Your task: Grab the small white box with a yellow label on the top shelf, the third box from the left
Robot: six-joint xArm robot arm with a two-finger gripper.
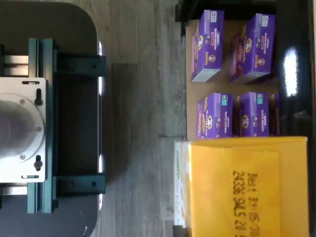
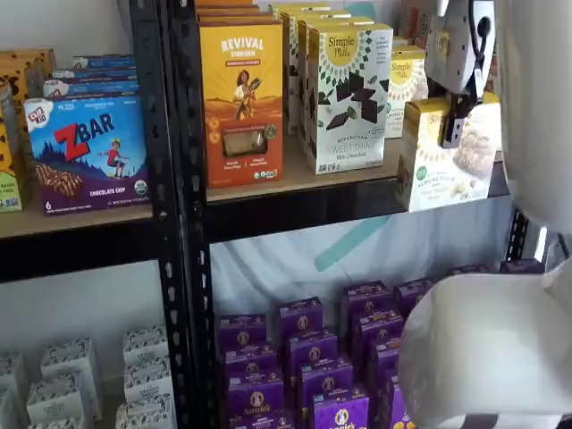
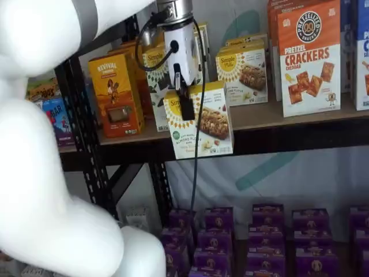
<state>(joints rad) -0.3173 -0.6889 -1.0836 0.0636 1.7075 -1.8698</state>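
Observation:
My gripper (image 3: pixel 187 107) is shut on the small white box (image 3: pixel 203 122), which has a yellow top edge and a sunburst logo. It holds the box in front of the top shelf's (image 3: pixel 262 115) black beam, off the board. One black finger lies on the box's front face. In a shelf view the gripper (image 2: pixel 452 132) holds the same box (image 2: pixel 456 159) at the right, out past the top shelf (image 2: pixel 299 177). The wrist view shows the box's yellow top (image 1: pixel 247 190) with a printed date, close up.
A taller white box with chocolate squares (image 2: pixel 347 94) and an orange Revival box (image 2: pixel 241 98) stand on the top shelf. A like small white box (image 3: pixel 242 70) and a pretzel crackers box (image 3: pixel 308 57) stand behind. Several purple boxes (image 2: pixel 313 357) fill the lower shelf. My white arm (image 3: pixel 40 144) blocks much.

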